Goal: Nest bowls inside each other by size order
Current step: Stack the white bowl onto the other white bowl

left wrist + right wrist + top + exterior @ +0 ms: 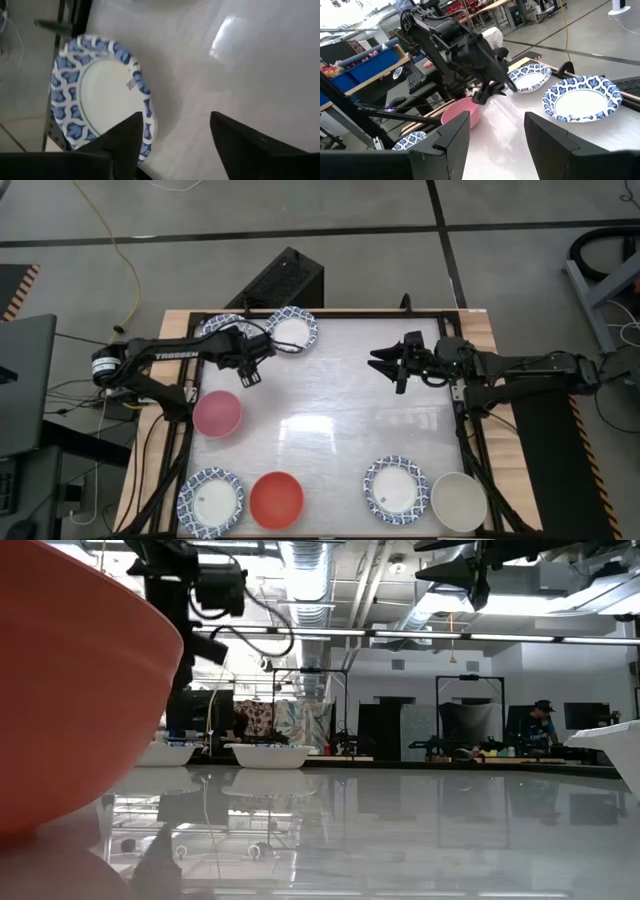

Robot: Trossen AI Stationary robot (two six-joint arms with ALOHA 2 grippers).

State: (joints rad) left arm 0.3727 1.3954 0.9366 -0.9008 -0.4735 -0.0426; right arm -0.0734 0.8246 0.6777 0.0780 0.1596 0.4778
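Across the tabletop [330, 400], three bowls [401, 488] and four plates lie separate, none nested; left gripper [250, 370] and right gripper [390, 365] hover with jaws open, empty.

Overhead and level table-height views share the red bowl [276, 500].

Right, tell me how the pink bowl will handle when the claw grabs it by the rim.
The pink bowl looks thin-walled, so it is probably light and may flex at the rim. It sits on a glossy, reflective table, so a push would likely make it slide rather than tip. Its round, deep shape suggests it could rock if pinched on one side only.
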